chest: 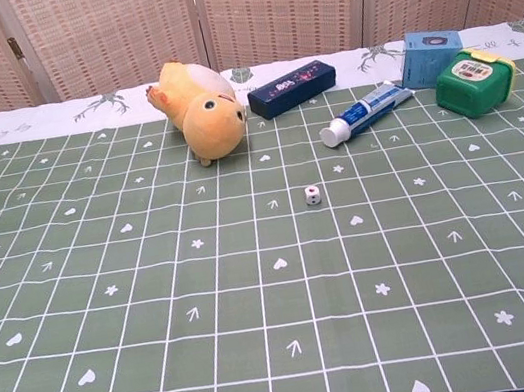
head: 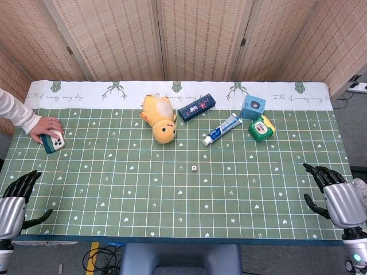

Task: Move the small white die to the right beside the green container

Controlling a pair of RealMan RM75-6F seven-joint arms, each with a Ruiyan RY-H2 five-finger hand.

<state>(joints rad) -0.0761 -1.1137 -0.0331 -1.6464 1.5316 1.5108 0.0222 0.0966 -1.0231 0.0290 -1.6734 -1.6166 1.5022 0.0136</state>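
Note:
The small white die (head: 194, 168) (chest: 312, 195) lies alone near the middle of the green grid mat. The green container (head: 260, 128) (chest: 473, 84) with a yellow lid sits at the far right, well apart from the die. My left hand (head: 16, 201) rests at the mat's near left corner, fingers spread and holding nothing. At the near right edge my right hand (head: 335, 195) is the same, fingers apart and empty. Both hands are far from the die and show only in the head view.
A yellow plush toy (head: 160, 120), a dark blue box (head: 196, 107), a toothpaste tube (head: 221, 130) and a blue cube box (head: 253, 106) lie along the far side. A person's hand (head: 45, 127) holds a phone (head: 53, 142) at the left edge.

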